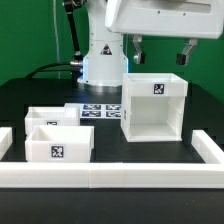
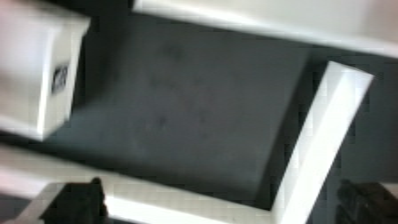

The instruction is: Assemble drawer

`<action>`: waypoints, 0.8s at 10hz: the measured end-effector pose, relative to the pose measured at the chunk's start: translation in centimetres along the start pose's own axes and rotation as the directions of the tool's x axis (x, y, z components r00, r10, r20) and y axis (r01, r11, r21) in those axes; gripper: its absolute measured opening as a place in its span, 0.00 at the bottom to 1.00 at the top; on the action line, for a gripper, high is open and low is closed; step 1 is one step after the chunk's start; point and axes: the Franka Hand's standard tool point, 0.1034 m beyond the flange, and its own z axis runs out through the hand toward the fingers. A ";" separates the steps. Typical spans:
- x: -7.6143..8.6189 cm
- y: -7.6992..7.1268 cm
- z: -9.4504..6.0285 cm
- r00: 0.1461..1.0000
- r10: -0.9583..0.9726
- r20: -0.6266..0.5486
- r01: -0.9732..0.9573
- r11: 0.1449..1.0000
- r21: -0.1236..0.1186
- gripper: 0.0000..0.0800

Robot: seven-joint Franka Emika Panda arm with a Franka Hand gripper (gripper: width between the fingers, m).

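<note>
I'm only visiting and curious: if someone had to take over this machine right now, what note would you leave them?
Gripper: open, empty, hanging in front of the housing.
Housing: upright on the table, towards the exterior view's right.
Front tray and rear tray: close together at the exterior view's left, apart from the housing.
Done: nothing fitted yet.
Left: both trays must go into the housing.
</note>
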 end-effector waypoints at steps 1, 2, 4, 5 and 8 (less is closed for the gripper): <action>-1.0 -0.9 0.1 0.994 0.110 0.012 -0.110 0.994 0.018 0.81; -1.4 -1.6 0.2 0.974 0.224 0.019 -0.225 0.973 0.052 0.81; -1.5 -1.9 0.2 0.948 0.318 0.023 -0.319 0.945 0.075 0.81; -1.5 -1.9 0.3 0.950 0.311 0.023 -0.312 0.947 0.075 0.81; -4.4 -3.9 1.2 0.919 0.393 0.015 -0.392 0.911 0.131 0.81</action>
